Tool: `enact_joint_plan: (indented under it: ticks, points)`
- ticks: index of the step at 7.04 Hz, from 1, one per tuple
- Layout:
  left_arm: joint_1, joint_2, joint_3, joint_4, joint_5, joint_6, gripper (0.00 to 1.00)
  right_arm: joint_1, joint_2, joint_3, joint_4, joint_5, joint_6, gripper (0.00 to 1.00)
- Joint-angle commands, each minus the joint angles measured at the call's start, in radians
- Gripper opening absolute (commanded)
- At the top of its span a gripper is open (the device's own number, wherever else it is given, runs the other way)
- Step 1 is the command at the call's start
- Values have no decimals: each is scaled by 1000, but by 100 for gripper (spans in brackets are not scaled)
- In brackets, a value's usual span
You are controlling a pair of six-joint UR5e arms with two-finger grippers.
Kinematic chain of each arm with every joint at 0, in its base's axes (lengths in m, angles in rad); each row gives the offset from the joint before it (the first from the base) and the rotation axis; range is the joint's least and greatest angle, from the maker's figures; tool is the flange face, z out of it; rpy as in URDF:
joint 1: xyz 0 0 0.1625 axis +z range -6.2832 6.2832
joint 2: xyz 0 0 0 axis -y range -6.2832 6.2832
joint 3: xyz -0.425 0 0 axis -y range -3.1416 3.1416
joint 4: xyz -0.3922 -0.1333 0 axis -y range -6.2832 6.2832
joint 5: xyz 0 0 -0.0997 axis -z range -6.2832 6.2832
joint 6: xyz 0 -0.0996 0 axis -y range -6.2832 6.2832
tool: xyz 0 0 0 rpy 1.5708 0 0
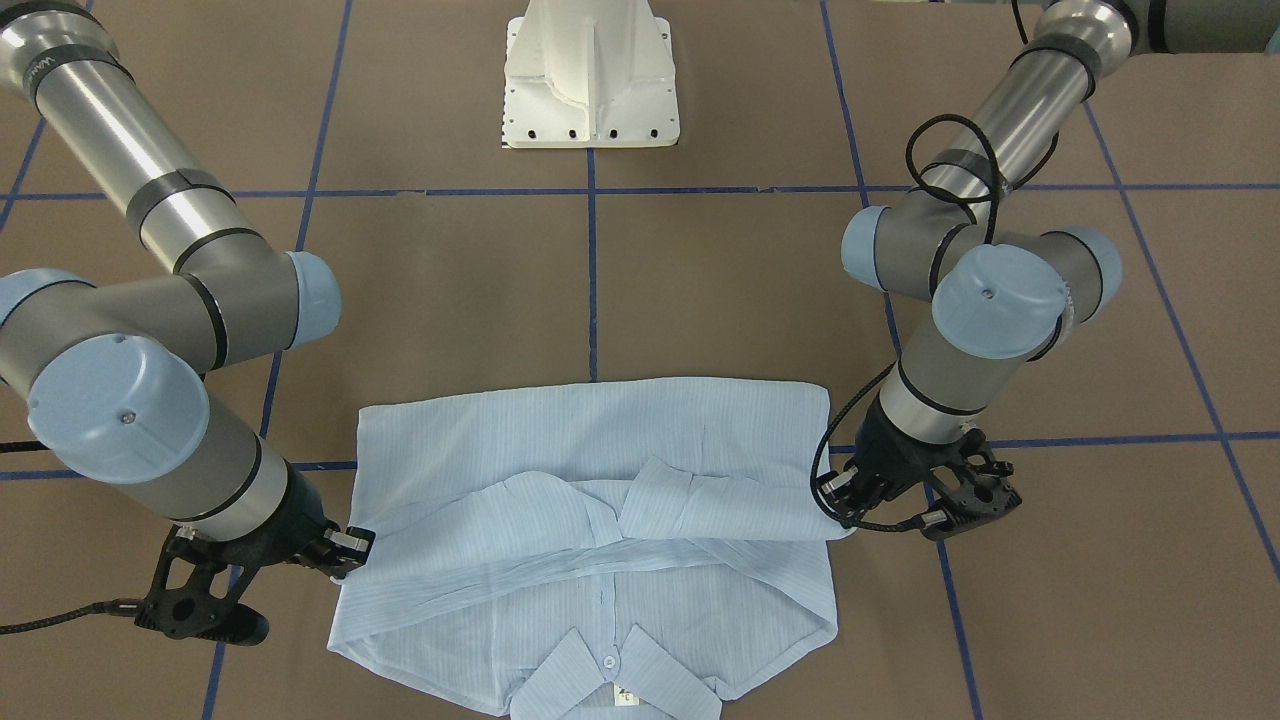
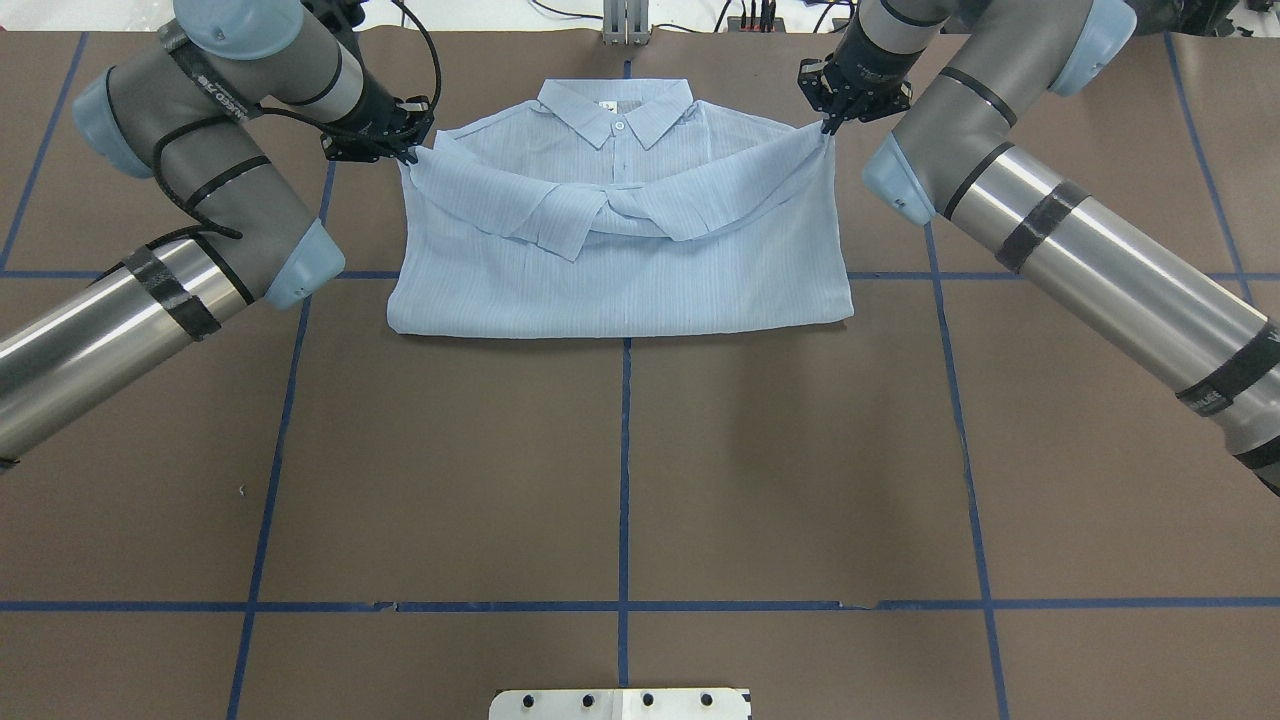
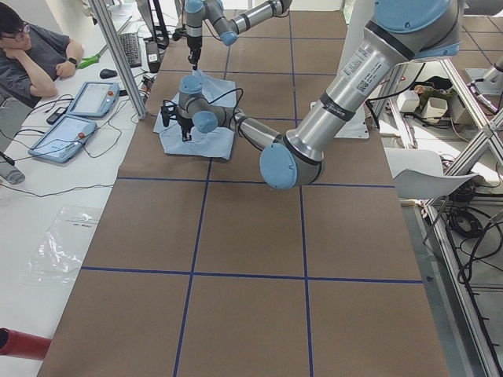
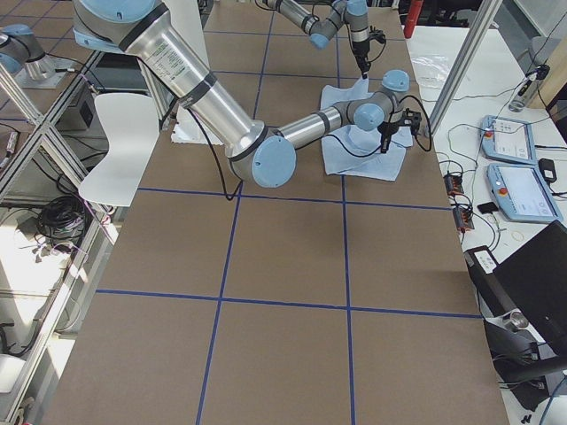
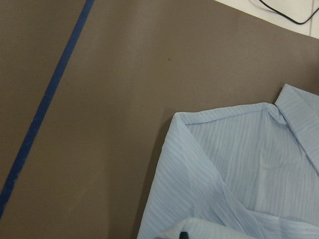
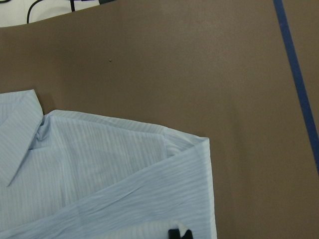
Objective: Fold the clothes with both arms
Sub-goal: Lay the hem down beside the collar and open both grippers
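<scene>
The shirt [image 2: 620, 270] lies broadside across the counter's [image 2: 620, 480] upper middle in the overhead view, collar [image 2: 615, 105] at top. The left pincer [image 2: 405, 152] nips its left side below the shoulder corner, and the right pincer [image 2: 828, 122] the right side. The shirt's folded edge lies straight below both.

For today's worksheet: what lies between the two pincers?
Overhead view: the pale-blue shirt, sleeves crossed, spans from left pincer to right pincer.

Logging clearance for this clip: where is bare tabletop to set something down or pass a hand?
The stretch of brown table between the folded hem of the pale-blue striped button-up shirt and the white pedestal base is bare. Crowded: the far strip, where the silver-grey left arm and right arm hold jaws at the shirt's sides.
</scene>
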Motion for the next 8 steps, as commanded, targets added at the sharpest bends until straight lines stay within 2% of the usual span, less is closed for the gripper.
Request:
enact_joint_plan:
  ticks: [1,3,6,8]
  points:
    - [-6,-8,31,-21,3,-2,0,-3,12,-44,32,-5,-4,0]
    - [-12,-20,75,-62,3,-3,0,-4,18,-50,34,-5,-4,0]
    - [-19,-29,77,-62,16,-6,0,-6,-2,-50,104,-8,-1,0]
    - [-34,-31,78,-62,18,-5,0,-6,-5,-50,106,-8,-2,0]
